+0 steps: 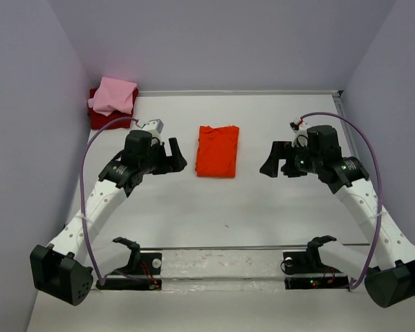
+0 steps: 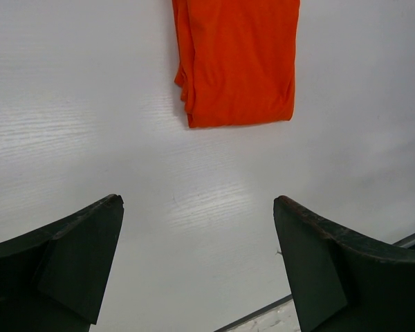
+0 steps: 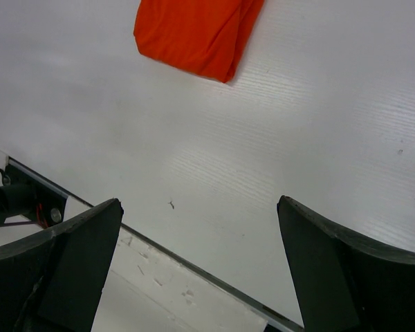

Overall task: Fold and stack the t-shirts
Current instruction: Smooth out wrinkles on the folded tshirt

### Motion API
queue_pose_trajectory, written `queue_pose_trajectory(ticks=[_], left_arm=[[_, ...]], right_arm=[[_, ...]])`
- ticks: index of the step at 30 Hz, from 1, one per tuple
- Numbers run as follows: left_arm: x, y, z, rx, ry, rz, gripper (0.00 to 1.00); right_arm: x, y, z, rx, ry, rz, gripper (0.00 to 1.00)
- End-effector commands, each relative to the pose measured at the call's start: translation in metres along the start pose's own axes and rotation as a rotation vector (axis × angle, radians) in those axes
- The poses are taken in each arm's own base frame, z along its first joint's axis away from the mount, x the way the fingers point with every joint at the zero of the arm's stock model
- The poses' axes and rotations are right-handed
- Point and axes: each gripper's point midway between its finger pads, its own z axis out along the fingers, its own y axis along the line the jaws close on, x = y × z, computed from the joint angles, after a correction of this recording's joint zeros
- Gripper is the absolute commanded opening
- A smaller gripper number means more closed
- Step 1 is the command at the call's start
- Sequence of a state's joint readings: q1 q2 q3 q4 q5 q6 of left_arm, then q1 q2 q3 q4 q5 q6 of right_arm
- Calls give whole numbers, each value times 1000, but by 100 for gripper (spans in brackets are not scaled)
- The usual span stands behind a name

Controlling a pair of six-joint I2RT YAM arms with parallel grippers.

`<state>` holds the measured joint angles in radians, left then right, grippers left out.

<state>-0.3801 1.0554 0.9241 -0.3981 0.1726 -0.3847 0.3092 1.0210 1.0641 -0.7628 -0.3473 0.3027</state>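
Left gripper (image 1: 173,158): jaws are spread wide and nothing is held; it is poised just left of the orange shirt (image 1: 217,151).
Right gripper (image 1: 271,160): jaws are spread wide and nothing is held; it is poised right of that shirt, apart from it.
Orange shirt: laid folded flat on the white table (image 1: 194,207), between both grippers.
Pink shirt (image 1: 114,95): stacked, folded, on the dark red shirt (image 1: 99,119) at the far left corner.

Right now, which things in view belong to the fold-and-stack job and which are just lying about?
Job: orange t-shirt, folded mid-table; pink t-shirt atop dark red t-shirt, far-left corner.
Not job: purple cables; base rail along near edge.
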Motion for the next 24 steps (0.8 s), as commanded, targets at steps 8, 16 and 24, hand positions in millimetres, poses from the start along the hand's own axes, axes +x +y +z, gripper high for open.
queue_pose_trajectory(ticks=[8, 16, 24], left_arm=[[33, 7, 35, 48, 84, 22, 99], [44, -13, 84, 334, 118, -142, 99], [5, -15, 121, 348, 91, -90, 99]], right_arm=[[-1, 5, -1, -28, -14, -14, 100], [-8, 8, -1, -30, -21, -30, 100], [-13, 8, 1, -30, -18, -49, 100]])
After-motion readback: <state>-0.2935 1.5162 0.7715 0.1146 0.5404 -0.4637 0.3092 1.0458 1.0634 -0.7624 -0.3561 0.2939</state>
